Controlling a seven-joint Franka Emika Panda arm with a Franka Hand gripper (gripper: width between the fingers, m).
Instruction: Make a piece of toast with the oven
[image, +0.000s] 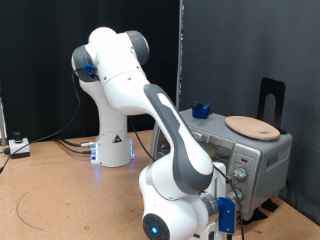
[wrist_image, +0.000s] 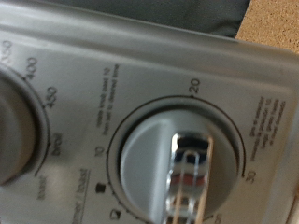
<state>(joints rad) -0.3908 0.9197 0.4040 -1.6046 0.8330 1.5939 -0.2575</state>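
White arm rising from its base at the exterior view's left, folding over at the shoulder, then sweeping down toward the exterior view's bottom right, forearm large in the foreground. End effector (image: 236, 186) low at the front panel of the oven (image: 262, 158), right at the knobs, mostly hidden behind the wrist and its blue-lit fittings. Seen from the wrist view, pressed very close to the silver-grey panel: a round grey timer knob (wrist_image: 166, 159) ringed by printed numbers 10, 20 and 30, with a shiny metal grip ridge lying across its face. Fingers not clearly made out, so cannot tell whether the jaws stand wide or narrow, but the knob is not pinched. Another dial (wrist_image: 17, 126) beside it on the same panel, marked 400 and 450, partly cut off by the frame edge. Oven sitting on the wooden table (image: 60, 195) at the exterior view's right, silver-grey and boxy, its door side largely blocked by the arm. On its top, a round tan wooden board (image: 252, 127) lying flat, and a small blue object (image: 201, 109) nearer the exterior view's left edge of the roof. A black upright stand (image: 272, 97) behind the oven. Piece of toast not visible in either view; interior of the oven hidden, so contents unknown. Cables (image: 50, 143) trailing across the table near the arm's base.
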